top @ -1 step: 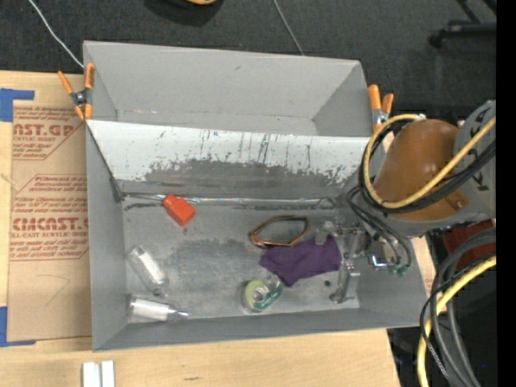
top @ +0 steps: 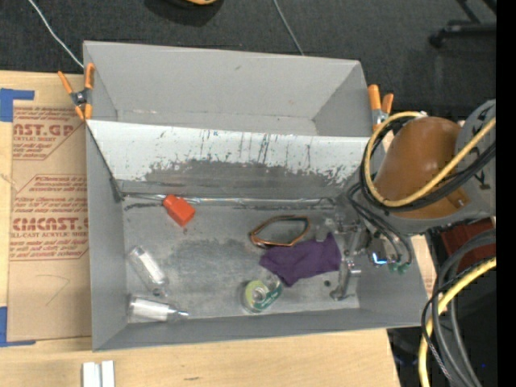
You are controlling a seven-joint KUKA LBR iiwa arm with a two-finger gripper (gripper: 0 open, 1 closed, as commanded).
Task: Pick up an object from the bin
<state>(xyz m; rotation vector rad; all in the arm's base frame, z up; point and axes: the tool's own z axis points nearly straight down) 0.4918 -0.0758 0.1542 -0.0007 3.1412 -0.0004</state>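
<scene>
Six small things lie loose on the floor of a grey metal bin [top: 105, 184], seen from above, with a strip of pale wooden desk [top: 242, 361] along its near edge. One robot arm [top: 419, 168], capped with a rounded orange-brown cover and looped with yellow and black cables, reaches in over the bin's right wall. Its end effector [top: 348, 276] hangs low at the right end of the bin floor, just beside the right edge of a crumpled purple cloth [top: 300, 261], the thing nearest to it. Whether the end effector is spread or pressed together cannot be told from this angle. The purple cloth lies right of centre on the bin floor, towards the near wall. At its upper left edge, touching or overlapping it, is a thin brown loop [top: 278, 231] shaped like a flattened ring. Just below and left of the cloth sits a small clear roll with a green tint [top: 260, 294], close to the near wall. Well apart, on the left side, an orange block [top: 179, 210] rests near the foot of the sloping, scratched back wall. Lower left, a clear plastic tube [top: 147, 265] lies tilted, and a second clear tube [top: 153, 309] lies flat in the near left corner.
</scene>
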